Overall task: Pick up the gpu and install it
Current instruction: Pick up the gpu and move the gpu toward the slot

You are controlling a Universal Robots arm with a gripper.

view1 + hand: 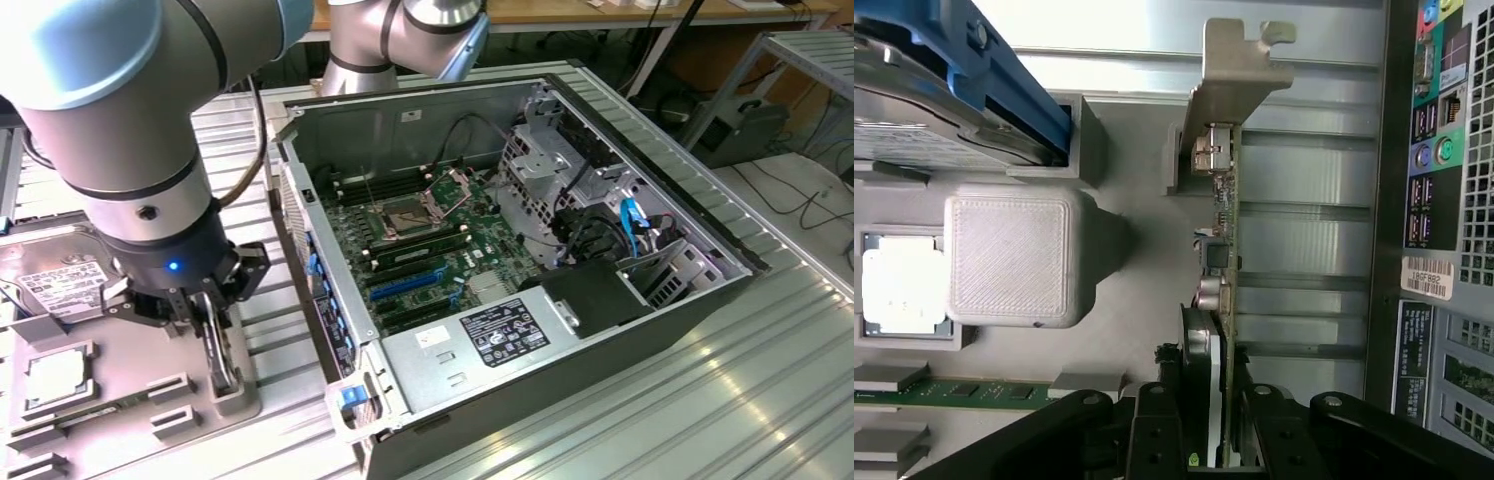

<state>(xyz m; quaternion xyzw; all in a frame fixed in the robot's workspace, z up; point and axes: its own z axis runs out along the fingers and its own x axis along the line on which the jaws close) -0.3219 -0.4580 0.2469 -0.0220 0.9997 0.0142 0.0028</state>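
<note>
Your jaws are clenched on the gpu [1220, 250], pinching it from the fan side and the board side. The card stands on edge at the grey tray [134, 410], on the bench [694, 400] just beside the case [641, 200], at the exterior view's left. The gripper [200, 318] comes straight down on it. Can't tell if the card's lower edge sits in its holder or is just off it.

It's pretty crowded around it. The hard drive [54, 285] and the CPU [56, 375] sit in the same tray, on the far side of the card from the case.

The wrist view gives you a chunky grey block [1019, 255] between the CPU and the card, near the card but apart. There's also a green RAM stick [954, 392] lying flat. The card's silver bracket [1239, 80] is at the end away from the jaws, and the case's rear ports [1444, 130] run along its other side.

The exterior view gives you the inside of the case: motherboard [441, 250], blue slots [400, 287], the CPU socket [404, 217] and the power supply [494, 335]. The case wall stands between the card and the board.
</note>
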